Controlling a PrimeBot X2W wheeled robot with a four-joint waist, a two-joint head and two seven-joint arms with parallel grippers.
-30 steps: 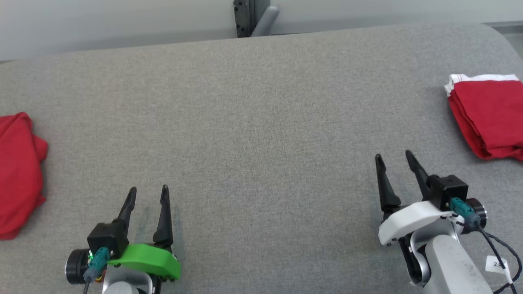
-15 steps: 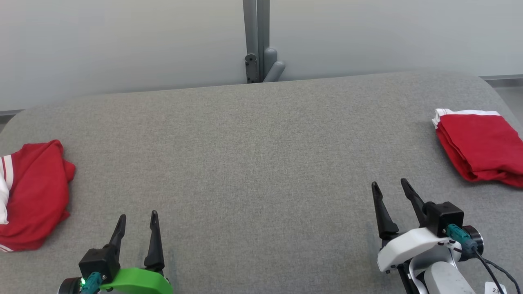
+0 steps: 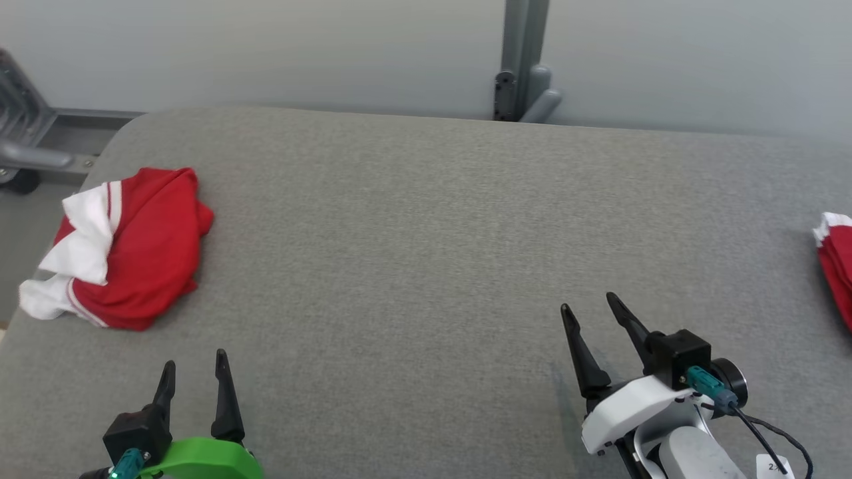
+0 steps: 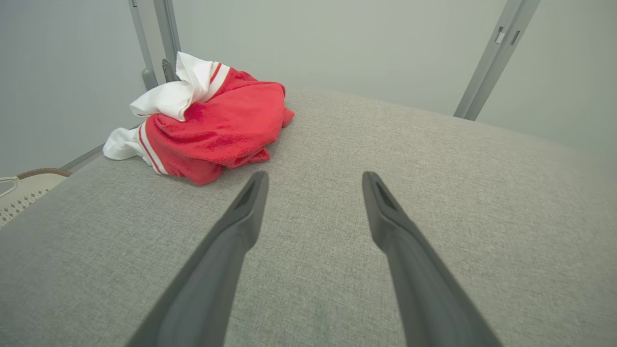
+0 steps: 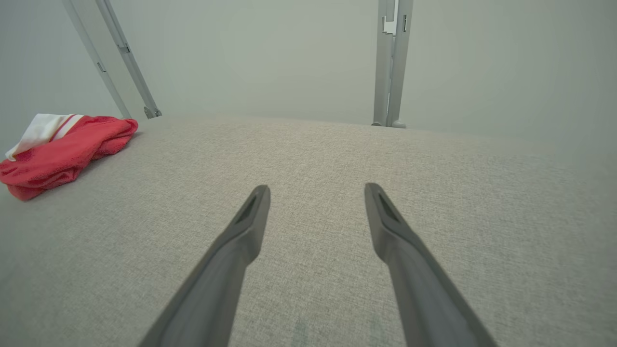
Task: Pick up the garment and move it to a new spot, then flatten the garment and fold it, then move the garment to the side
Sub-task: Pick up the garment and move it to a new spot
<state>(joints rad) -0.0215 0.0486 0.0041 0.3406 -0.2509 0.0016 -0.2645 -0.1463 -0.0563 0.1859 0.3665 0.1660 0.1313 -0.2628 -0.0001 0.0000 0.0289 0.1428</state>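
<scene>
"So, where is the garment (image 3: 126, 249)?"
"It lies in a crumpled heap, red with white striped trim, near the left edge of the grey padded surface (image 3: 426, 219). A second red garment (image 3: 837, 266), apparently folded, sits at the far right."
"And the end effectors?"
"The left end effector (image 3: 194, 359) hovers low, near the heap but not touching it, with its fingers apart and empty. The right end effector (image 3: 588, 302) is well apart from the heap, its fingers also spread and holding nothing."
"Which step is this?"
"Probably the very first: the pickup is not yet begun. Next, the left arm needs to reach forward and leftward, lower onto the heap and close on a fold of cloth."
</scene>
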